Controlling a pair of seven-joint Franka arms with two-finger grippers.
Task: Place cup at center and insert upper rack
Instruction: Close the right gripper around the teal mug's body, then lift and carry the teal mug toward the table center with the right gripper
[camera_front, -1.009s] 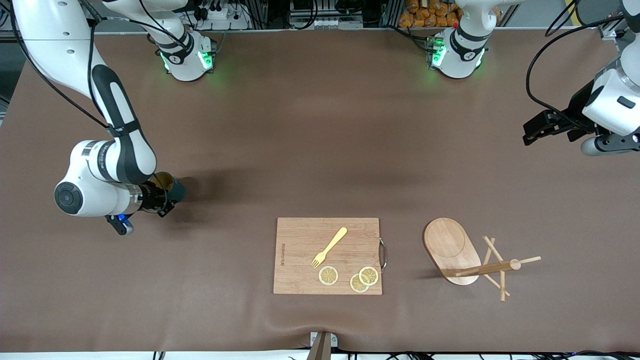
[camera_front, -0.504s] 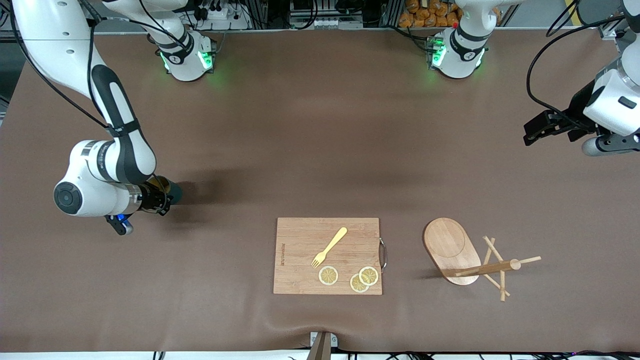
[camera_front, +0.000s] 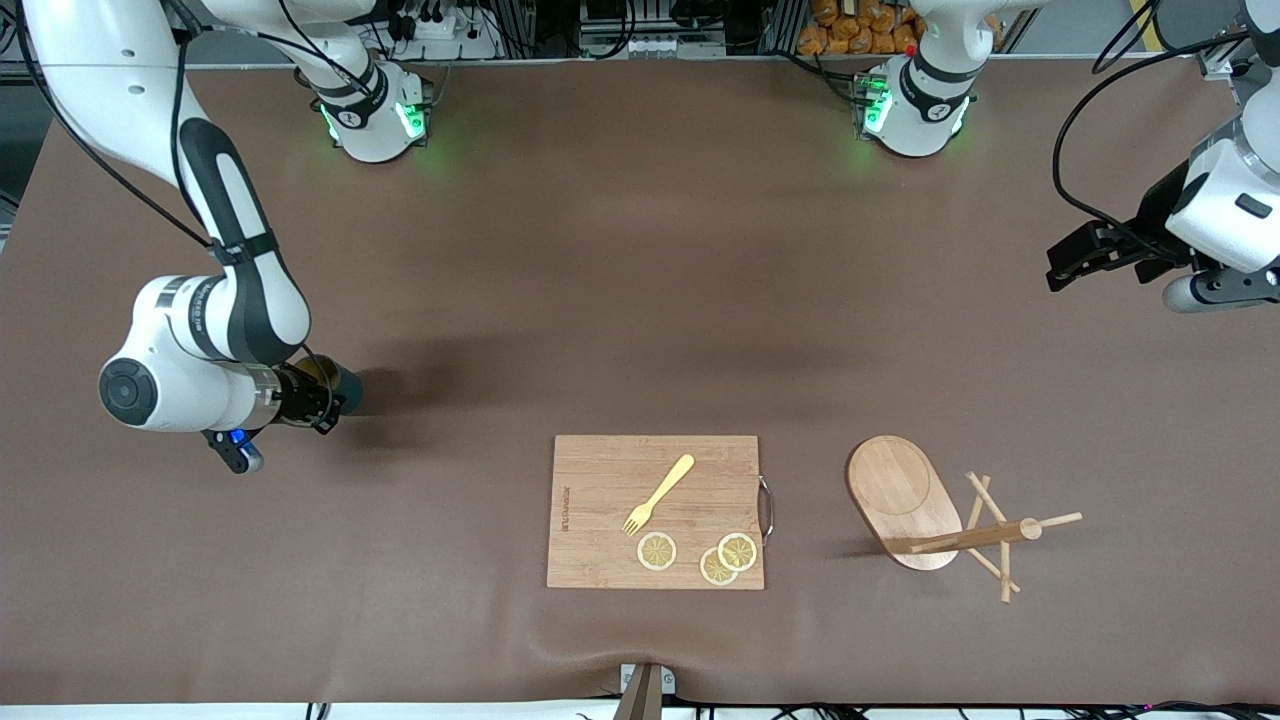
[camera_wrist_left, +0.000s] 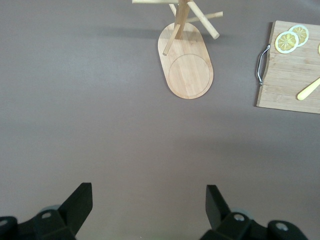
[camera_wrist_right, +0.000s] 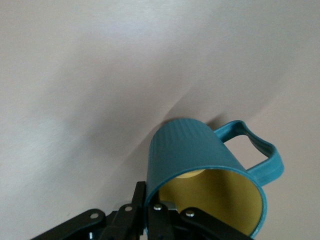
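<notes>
Cup (camera_wrist_right: 205, 170), teal w/ ribbed sides and a yellowish inside, sits in the right pincer (camera_front: 325, 398) near the right arm's end of the counter (camera_front: 640, 300); in the right wrist view the fingers (camera_wrist_right: 160, 217) are clamped on its rim, one inside and one outside, w/ the loop handle sticking out sideways. In the front view only a sliver of the cup (camera_front: 338, 385) shows past the arm's wrist, and whether it touches the counter can't be told. Mug stand (camera_front: 935, 515) is on its oval base toward the left arm's end, post upright w/ thin pegs branching off; the same stand (camera_wrist_left: 187, 65) shows in the left wrist view. Between cup and stand, nearer the front camera than the cup, lies a wooden cutting board (camera_front: 655, 511) w/ a metal handle on the edge facing the stand; on it a yellow fork (camera_front: 658, 494) and three lemon slices (camera_front: 700, 553), two of them overlapping. Left pincer (camera_wrist_left: 147, 202) waits up over bare counter at the left arm's end, fingers wide apart, nothing between them
</notes>
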